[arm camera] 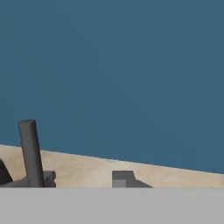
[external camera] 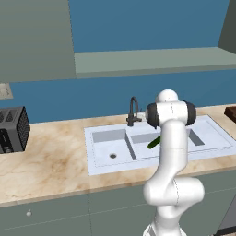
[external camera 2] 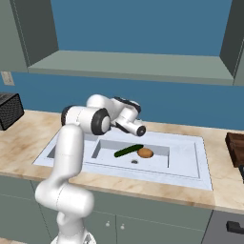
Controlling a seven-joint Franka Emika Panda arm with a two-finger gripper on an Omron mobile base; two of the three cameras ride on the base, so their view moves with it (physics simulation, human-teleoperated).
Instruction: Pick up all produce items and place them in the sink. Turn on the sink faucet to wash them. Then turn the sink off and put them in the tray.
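In sink (external camera 2: 190,164), cucumber (external camera 2: 127,151) beside potato (external camera 2: 145,153)

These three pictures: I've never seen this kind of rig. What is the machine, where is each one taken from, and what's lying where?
All are rendered, not filmed. The white jointed arm is a robot arm in a simulated kitchen. Two pictures come from cameras behind it, one to its left and one to its right, looking down on the same counter. The third looks along the end effector, whose dark fingertips stand apart with nothing between them, facing the blue wall; the faucet stem rises at its left. A cucumber and a potato lie in the larger basin of the sink. A toaster sits far left, a tray far right.
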